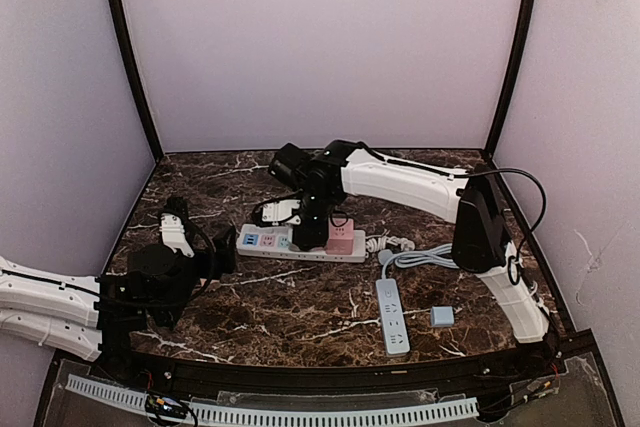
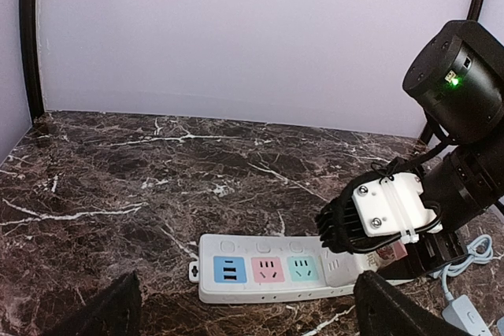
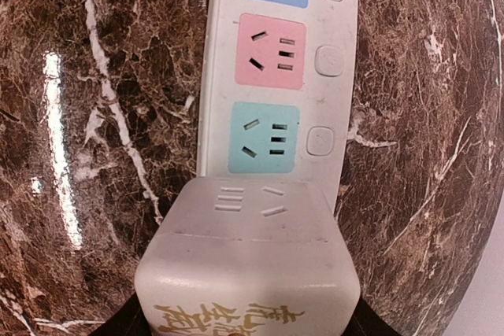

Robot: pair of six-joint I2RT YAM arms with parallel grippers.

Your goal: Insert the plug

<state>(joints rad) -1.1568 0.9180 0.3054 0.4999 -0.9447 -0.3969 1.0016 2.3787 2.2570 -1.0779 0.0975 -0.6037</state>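
Note:
A white power strip [image 1: 290, 243] lies mid-table with a blue USB panel, a pink socket [image 3: 271, 51] and a teal socket [image 3: 264, 138]. My right gripper [image 3: 248, 322] is shut on a white cube plug [image 3: 248, 261] with gold lettering. It holds the plug on the strip just past the teal socket. I cannot tell whether the plug is seated. In the left wrist view the cube [image 2: 346, 264] sits under the right gripper's black and white head. My left gripper [image 2: 252, 322] is open and empty, raised off to the left of the strip.
A pink block [image 1: 341, 237] sits at the strip's right end. A second white power strip [image 1: 392, 315] with a grey cable [image 1: 425, 259] lies front right, a small grey-blue square [image 1: 441, 315] beside it. Walls enclose the table.

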